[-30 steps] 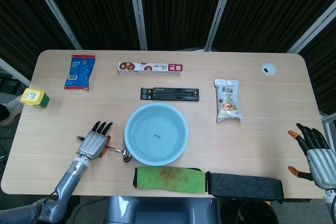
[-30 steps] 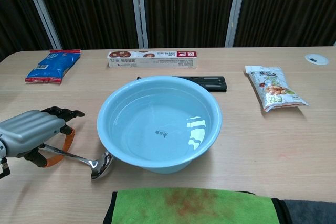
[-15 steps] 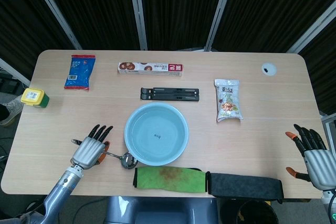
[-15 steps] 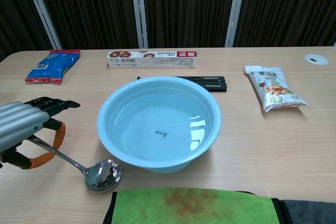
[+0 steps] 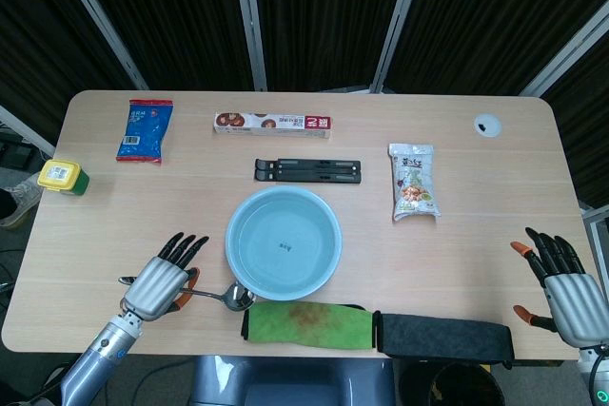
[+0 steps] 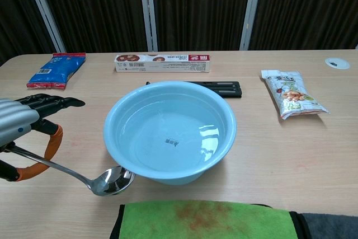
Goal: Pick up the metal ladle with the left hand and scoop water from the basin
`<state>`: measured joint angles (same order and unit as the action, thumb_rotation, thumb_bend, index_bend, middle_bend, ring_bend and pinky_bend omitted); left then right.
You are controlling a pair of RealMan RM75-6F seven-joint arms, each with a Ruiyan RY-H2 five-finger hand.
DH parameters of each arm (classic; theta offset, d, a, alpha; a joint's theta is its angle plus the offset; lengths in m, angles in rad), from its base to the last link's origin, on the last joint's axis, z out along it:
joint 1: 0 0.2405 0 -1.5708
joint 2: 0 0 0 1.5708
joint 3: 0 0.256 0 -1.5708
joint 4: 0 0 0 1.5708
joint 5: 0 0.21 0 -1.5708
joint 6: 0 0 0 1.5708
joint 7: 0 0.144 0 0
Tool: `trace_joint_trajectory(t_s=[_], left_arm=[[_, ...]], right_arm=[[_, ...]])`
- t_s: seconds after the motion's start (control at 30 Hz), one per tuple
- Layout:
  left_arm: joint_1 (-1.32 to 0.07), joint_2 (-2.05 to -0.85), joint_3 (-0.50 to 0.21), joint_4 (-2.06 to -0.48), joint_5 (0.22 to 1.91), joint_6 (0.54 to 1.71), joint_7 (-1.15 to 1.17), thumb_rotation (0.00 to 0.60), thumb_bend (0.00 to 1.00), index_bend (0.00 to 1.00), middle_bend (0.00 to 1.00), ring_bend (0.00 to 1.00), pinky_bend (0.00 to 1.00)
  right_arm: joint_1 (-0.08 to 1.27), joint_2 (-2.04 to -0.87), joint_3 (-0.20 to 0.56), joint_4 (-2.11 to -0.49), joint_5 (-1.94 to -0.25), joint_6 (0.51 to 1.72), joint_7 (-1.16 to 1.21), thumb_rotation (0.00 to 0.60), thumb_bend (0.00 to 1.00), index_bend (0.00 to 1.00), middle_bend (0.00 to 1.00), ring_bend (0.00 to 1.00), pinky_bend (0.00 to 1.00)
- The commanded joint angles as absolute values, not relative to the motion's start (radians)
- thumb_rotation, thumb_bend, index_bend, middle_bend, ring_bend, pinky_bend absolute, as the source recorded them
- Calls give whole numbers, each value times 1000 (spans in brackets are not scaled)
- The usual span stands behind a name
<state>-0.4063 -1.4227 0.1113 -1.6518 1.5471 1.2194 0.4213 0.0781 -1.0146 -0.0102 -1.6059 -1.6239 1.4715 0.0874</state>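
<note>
The left hand (image 6: 22,124) has lifted the metal ladle (image 6: 109,181), gripping its handle beside the water-filled basin (image 6: 168,132); the right hand (image 5: 563,284) stays spread open.

Bright, even overhead light, soft shadows, glare on the water (image 6: 208,132).

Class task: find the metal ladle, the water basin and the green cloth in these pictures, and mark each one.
metal ladle (image 6: 113,179), chest view, on its bowl.
basin (image 6: 221,115), chest view, on its right rim.
green cloth (image 5: 306,324), head view, on its middle.
</note>
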Motion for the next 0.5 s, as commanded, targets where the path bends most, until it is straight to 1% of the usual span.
trace_joint_trajectory(t_s=[0.03,0.2,0.33,0.5], left_arm=[[-415,-1400,118,-1688,1574,1212,411,600,428,625,0,0,0],[-433,-1376,125,-1740,1598,1179,400,600,431,627,0,0,0],[-473,-1361,125,-1780,1616,1111,394,600,437,627,0,0,0],[-530,-1365,89,-1801,1616,1042,389,600,437,629,0,0,0]], right_arm=[[75,-1013,-11,-1605,-1627,1478,91,600,0,135,0,0,0],[71,-1010,-12,-1602,-1632,1491,105,600,0,135,0,0,0],[68,-1007,-13,-1598,-1637,1500,120,600,0,135,0,0,0],[63,-1002,-13,-1594,-1641,1513,137,600,0,135,0,0,0]])
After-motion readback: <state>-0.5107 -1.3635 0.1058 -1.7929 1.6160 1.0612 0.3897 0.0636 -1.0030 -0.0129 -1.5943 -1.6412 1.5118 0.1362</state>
